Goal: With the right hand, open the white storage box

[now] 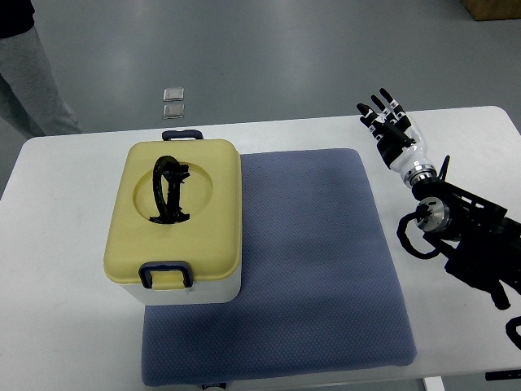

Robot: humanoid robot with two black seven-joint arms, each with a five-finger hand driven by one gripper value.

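— Well, where does the white storage box [177, 221] sit?

— On the left part of the white worktop [65, 326], its right edge overlapping the blue-grey mat [317, 261]. Its lid [203, 236] is pale yellow and lies flat on the white base (closed, as far as the view shows). A dark carrying handle [168, 189] lies folded in the round recess on top, and there is a dark latch at 12 o'clock [181, 135] and another at 6 o'clock [166, 274] of the lid.

— And the right hand [389, 124]?

— At about 2 o'clock from the box, well apart from it, past the far right corner of the mat. Its fingers [383, 103] are spread and extended toward 11 o'clock, gripping nothing. The black forearm [464, 236] enters from the right edge.

— Anything else around?

— Beyond the worktop, at 12 o'clock from the box, two small grey squares [174, 101] lie on the floor [285, 49]. A person's leg in grey trousers [32, 77] stands at the top left corner. A brown cardboard corner [493, 10] shows at the top right.
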